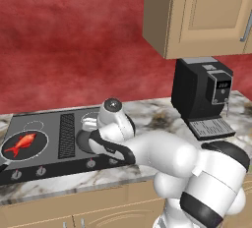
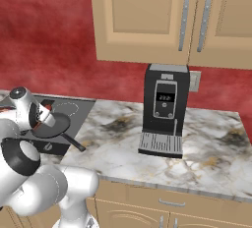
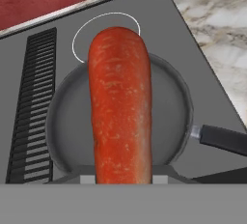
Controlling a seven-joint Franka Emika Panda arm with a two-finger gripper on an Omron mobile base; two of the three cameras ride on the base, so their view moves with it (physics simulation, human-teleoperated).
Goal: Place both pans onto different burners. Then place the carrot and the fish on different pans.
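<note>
Above the cooktop (image 3: 38, 63), I hold the carrot (image 3: 120, 107) clamped in my gripper (image 3: 123, 179), directly over the empty pan (image 3: 67, 121). The fish (image 1: 22, 142) already lies in the other pan. Next: lower and release.

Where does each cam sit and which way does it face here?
Left base view: behind-left of the arm, looking forward and down at the cooktop; the arm rises lower right.
Right base view: behind-right, facing the coffee machine; the arm rises lower left.
Hand view: on the hand, looking along the held carrot into a pan.
Shared: all three show that pan; base views share the coffee machine.
</note>
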